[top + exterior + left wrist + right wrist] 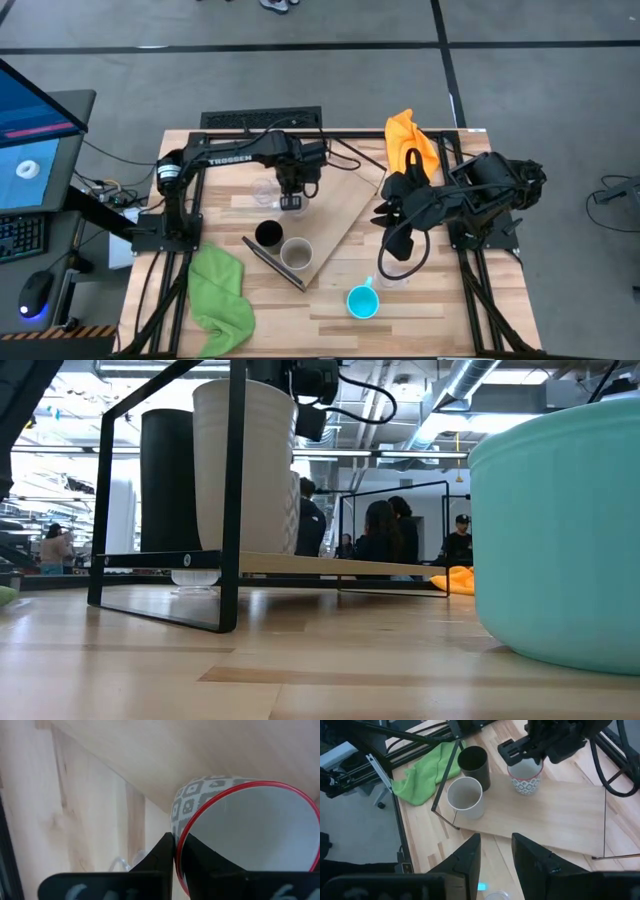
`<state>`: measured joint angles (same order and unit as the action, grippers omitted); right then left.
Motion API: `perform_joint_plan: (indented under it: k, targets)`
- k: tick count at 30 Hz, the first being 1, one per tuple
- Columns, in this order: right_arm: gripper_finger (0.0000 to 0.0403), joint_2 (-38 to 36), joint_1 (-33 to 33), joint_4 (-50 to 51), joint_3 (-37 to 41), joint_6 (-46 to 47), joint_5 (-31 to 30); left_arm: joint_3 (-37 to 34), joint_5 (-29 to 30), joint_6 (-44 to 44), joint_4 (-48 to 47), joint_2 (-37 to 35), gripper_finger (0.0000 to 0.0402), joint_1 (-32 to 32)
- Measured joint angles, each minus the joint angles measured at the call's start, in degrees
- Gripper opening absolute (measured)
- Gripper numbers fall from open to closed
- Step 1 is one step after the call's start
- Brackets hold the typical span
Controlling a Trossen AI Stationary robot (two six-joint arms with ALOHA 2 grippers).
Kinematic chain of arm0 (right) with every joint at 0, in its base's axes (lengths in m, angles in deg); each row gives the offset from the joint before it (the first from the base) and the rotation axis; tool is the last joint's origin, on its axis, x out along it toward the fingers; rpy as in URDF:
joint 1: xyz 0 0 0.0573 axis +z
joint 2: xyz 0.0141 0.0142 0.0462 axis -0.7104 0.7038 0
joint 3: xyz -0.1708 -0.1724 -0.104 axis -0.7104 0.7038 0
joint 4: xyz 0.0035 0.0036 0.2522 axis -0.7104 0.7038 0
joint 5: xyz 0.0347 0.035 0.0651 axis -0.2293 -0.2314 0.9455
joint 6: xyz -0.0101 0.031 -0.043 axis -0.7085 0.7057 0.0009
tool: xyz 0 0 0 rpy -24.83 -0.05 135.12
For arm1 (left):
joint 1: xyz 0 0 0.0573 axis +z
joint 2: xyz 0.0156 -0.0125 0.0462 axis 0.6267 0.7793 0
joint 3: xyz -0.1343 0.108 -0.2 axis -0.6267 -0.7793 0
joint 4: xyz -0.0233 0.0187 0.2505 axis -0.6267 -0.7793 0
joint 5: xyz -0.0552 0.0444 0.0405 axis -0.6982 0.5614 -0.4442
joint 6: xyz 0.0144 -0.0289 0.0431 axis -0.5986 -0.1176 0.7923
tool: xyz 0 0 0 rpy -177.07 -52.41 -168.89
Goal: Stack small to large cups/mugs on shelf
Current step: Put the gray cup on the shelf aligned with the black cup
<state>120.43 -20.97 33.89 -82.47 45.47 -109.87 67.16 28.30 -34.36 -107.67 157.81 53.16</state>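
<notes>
The shelf is a light-wood board set slantwise above the table on black metal frames. On its near end stand the black cup and the beige-grey cup, side by side and upright. My left gripper is over the shelf, shut on the white mug, which has a grey pattern and a red rim. One clear glass stands on the table just left of it. The blue mug stands near the table's near edge. My right gripper hangs open right of the shelf, above the other clear glass. My left gripper pinches the white mug's wall at the red rim, one finger inside the mug and one outside. The fingers come from above, pointing down. The mug is upright, and in the right wrist view its base looks set on the shelf board.
A green cloth lies at the table's near left, an orange cloth at the far right. The arms' black base frames flank the shelf. Bare shelf board lies beyond the mug. People stand in the room behind the table.
</notes>
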Motion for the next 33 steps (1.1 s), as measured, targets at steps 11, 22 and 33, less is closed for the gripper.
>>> perform_joint_plan:
  k: [11, 22, 33]
  targets:
    - [0.0131, 0.0, 0.0, 0.0, 0.0, 0.0, 0.0, 0.0, -0.1, 1.0, 0.3, 0.3, 0.0013, 0.4]
    - [0.0131, 0.0, 0.0, 0.0, 0.0, 0.0, 0.0, 0.0, -0.1, 1.7, 1.7, 0.3, 0.0013, 0.7]
    - [0.0131, 0.0, 0.0, 0.0, 0.0, 0.1, 0.0, 0.0, -0.1, 2.1, 1.9, 0.3, 0.0013, 0.8]
